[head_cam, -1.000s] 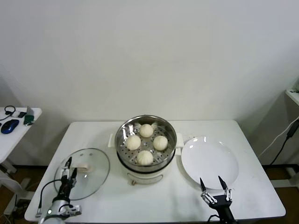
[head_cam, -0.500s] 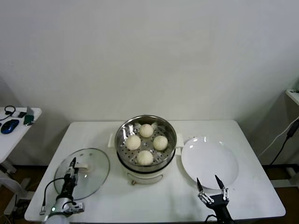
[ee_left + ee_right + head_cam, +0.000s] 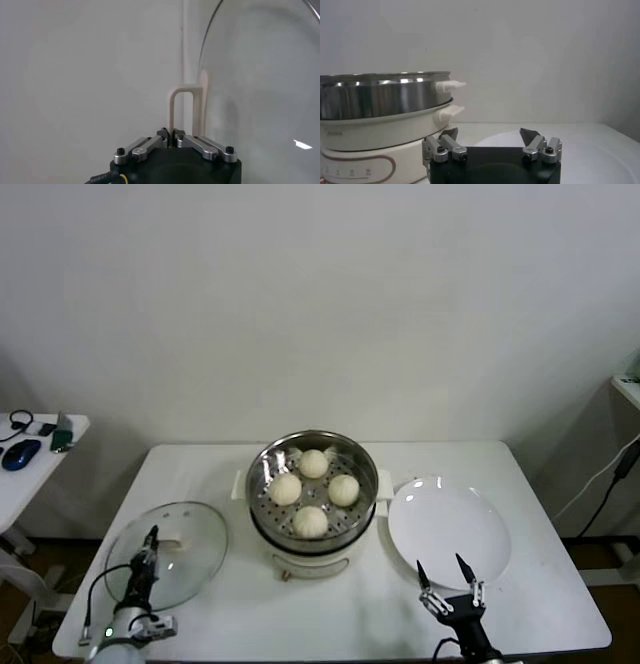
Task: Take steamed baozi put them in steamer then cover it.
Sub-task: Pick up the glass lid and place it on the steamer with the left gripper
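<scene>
Four steamed baozi [image 3: 313, 492] are sitting in a ring on the perforated tray of the steamer [image 3: 313, 533], which is standing at the middle of the table [image 3: 230, 609], slightly toward the far edge. The pot is sitting uncovered.

The cover [image 3: 190, 536] is resting over the table's near-left part, its rim reaching close to the left edge. The left gripper [image 3: 148, 544] is sitting at the cover's near-left side, its jaws pinched together on the cream bar handle [image 3: 179, 107] at the centre of the glass. From the left wrist view the handle is rising straight out from between the closed fingertips, with the curved glass of the lid [image 3: 260, 75] spreading beside it.

A flat white plate [image 3: 450, 529] is lying to the right of the steamer, nearly touching its side handle [image 3: 384, 484]. The right gripper [image 3: 446, 579] is hovering over the plate's near rim, close to the table's near edge, its two fingers spread wide and gripping nothing. The right wrist view is showing the steamer's steel wall [image 3: 382, 95] off to one side of those spread fingers [image 3: 451, 142].
</scene>
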{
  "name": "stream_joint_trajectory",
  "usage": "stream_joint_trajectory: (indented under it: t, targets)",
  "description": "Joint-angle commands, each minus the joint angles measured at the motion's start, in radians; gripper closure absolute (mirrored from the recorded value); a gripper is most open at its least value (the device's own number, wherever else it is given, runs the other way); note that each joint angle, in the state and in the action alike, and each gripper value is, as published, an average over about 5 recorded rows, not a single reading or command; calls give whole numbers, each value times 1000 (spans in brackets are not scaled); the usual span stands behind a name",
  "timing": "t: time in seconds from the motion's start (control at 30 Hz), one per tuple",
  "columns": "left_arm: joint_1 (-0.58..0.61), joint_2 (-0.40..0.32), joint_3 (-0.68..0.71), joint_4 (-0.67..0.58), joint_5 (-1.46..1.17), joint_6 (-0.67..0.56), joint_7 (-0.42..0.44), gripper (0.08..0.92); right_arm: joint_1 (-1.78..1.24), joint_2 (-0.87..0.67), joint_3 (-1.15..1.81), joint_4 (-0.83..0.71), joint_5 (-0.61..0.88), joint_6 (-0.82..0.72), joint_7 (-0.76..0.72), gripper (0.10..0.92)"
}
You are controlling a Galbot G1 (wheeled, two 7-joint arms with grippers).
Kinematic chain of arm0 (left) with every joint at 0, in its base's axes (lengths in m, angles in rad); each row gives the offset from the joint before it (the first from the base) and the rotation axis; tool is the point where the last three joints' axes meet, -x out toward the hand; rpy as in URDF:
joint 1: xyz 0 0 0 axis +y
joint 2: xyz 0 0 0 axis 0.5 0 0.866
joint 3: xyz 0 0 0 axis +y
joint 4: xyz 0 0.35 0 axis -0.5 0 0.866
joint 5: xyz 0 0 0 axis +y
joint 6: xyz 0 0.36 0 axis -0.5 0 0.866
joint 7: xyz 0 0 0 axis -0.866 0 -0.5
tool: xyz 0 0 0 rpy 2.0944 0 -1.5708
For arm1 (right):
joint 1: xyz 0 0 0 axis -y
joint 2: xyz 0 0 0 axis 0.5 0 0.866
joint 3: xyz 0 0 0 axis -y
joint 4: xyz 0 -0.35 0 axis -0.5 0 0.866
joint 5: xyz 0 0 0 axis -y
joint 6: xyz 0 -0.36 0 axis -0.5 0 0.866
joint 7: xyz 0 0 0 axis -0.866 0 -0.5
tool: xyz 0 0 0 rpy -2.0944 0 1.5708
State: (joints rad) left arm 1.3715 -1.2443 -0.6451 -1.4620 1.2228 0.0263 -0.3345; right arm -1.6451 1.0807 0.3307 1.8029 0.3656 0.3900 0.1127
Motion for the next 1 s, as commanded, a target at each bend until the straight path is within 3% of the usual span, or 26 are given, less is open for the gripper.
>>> stream_joint_trajectory:
  t: [0.03,0.27,0.53,0.73,1.0]
  targets:
    - [52,116,-3,-301,-187,170,113,856,4,1,0,6,-41,-48,35,203]
    - [43,285,32,-571,-312,425,290,856,13,6,-2,7,-66,-78,69,203]
    - [-90,350,244,-717,-266,639,412,856,21,8,-15,8,-63,-55,56,203]
    - [-238,294,470,-711,-122,738,503,856,35,10,-19,1,-56,-35,51,203]
    - [-398,91,689,-641,123,759,627,856,57,14,-21,-24,-30,-9,44,203]
